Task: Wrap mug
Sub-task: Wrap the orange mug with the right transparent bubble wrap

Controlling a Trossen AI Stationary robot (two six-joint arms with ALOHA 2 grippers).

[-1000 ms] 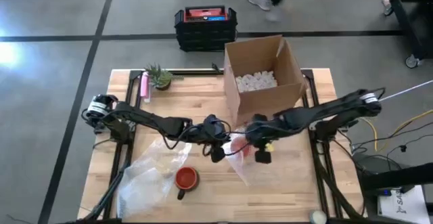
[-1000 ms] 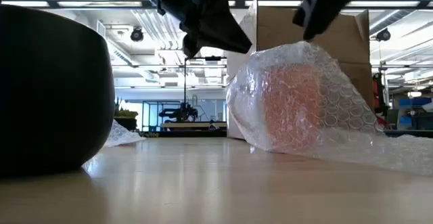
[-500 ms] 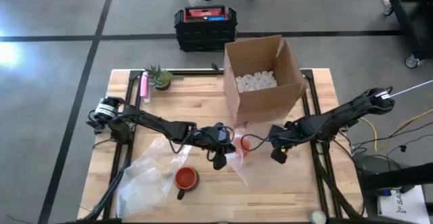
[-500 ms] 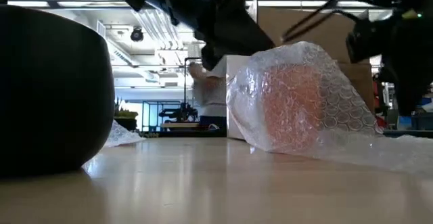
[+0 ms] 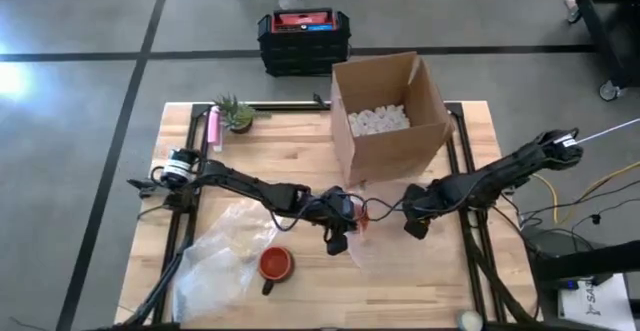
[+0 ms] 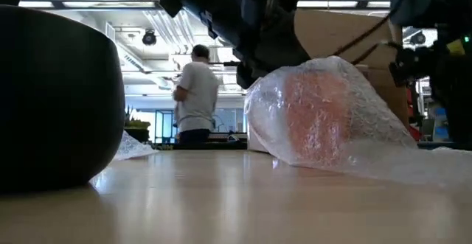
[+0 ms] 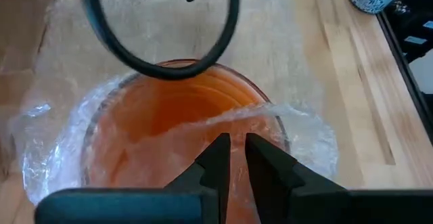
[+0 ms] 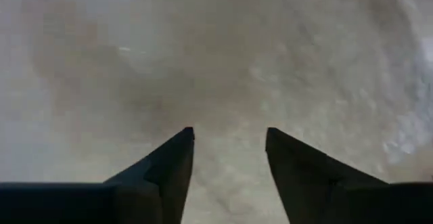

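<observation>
**Orange mug under bubble wrap at the tabletop's middle**

The glossy orange ceramic mug (image 5: pixel 361 218) sits near the centre of the pale butcher-block wooden tabletop (image 5: pixel 280 156), just in front of the open brown cardboard box (image 5: pixel 388 111). It is swathed in a clear sheet of bubble wrap (image 6: pixel 346 137), whose dimpled, crinkled film domes over the mug and trails off flat across the wood in the low view. Through the plastic the mug shows as a blurred, rounded orange mass.

The left pincer (image 7: pixel 233 158) is at the mug's rim. Its two dark, tapered fingers (image 7: pixel 216 160) are nearly together, pinching a thin fold of the clear film that stretches across the mug's round mouth. A black cable loop arcs across the left wrist view above the mug.

The right pincer (image 8: pixel 229 149) hangs just beside the wrapped mug on the box side, its two wedge-shaped fingers spread apart with nothing between them; beneath it lies only hazy, translucent wrap.

A second mug, black outside and orange inside, with a dark handle (image 5: pixel 274 264), stands toward the front edge, next to another crumpled clear sheet of bubble wrap (image 5: pixel 215 261). The box holds white packing peanuts (image 5: pixel 378 121). A small green potted plant (image 5: pixel 237 114) and a pink tube (image 5: pixel 212 126) sit at the far left corner. A person in a white shirt (image 6: pixel 195 93) stands in the room beyond.
</observation>
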